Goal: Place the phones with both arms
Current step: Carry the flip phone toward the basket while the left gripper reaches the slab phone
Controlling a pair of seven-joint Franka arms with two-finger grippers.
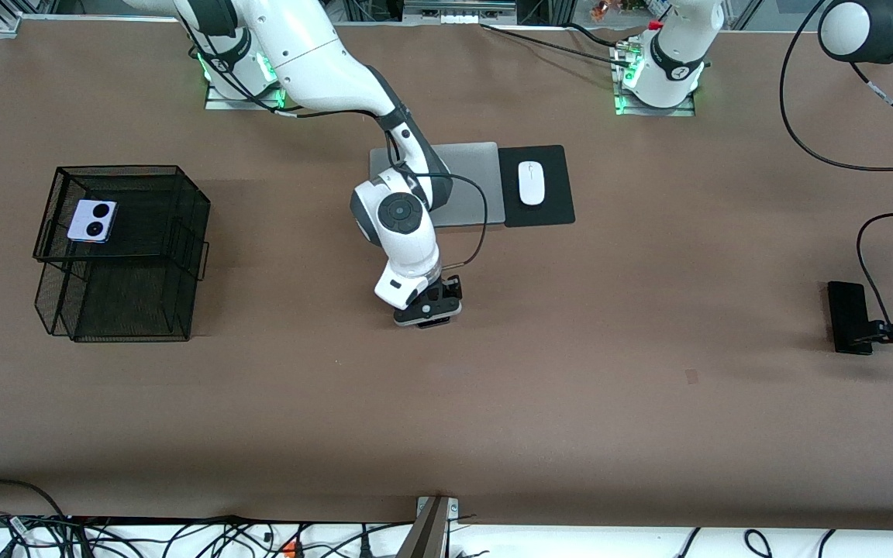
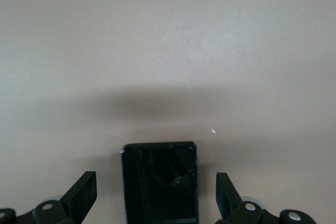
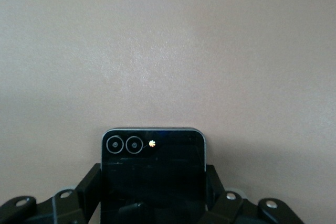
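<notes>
The small squarish black phone (image 3: pixel 152 153), with two lens rings, sits between the fingers of my right gripper (image 3: pixel 153 182), which is shut on its sides. In the front view this gripper (image 1: pixel 427 314) is low over the middle of the table. The long slim black slab (image 1: pixel 848 314) lies flat near the left arm's end of the table. My left gripper (image 1: pixel 873 335) is at its end, open, one finger (image 2: pixel 84 190) on each side of the slab (image 2: pixel 160 182) with a gap. The lilac phone (image 1: pixel 92 221) lies on top of a black mesh rack (image 1: pixel 152 256).
The silver laptop (image 1: pixel 470 174) lies closed under the right arm's elbow, with a white mouse (image 1: pixel 531 183) on a black pad (image 1: pixel 555 209) beside it. The mesh rack stands at the right arm's end of the table. Cables (image 1: pixel 183 535) run along the table's front edge.
</notes>
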